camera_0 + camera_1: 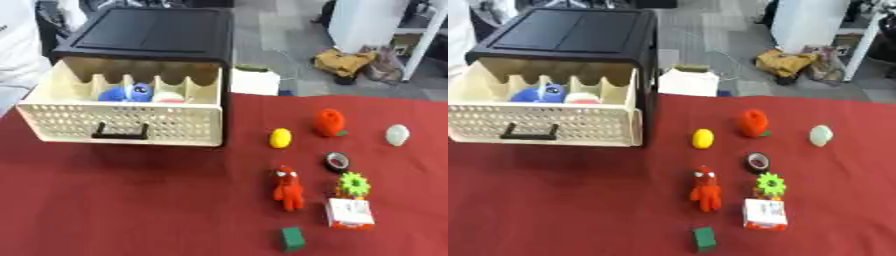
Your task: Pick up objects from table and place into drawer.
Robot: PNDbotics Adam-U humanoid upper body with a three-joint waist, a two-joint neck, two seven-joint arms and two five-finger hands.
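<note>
Eight small objects lie right of the open drawer (122,117); the white-and-red carton (350,214) bears print too blurred to read. Neither hand shows, so finger state is unknowable.

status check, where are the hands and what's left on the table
No robot hand in view. Drawer open, blue toy inside. Yellow ball, red figure, green block among items waiting. Path clear.

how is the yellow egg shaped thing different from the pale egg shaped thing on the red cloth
The yellow egg-shaped object is bright yellow; the pale egg-shaped object is whitish with a faint green tint. The yellow one lies nearer the open cream drawer, left of the orange round toy; the pale one lies to that toy's right, towards the cloth's right edge. Both are small, rounded, and rest on the red tablecloth.
</note>
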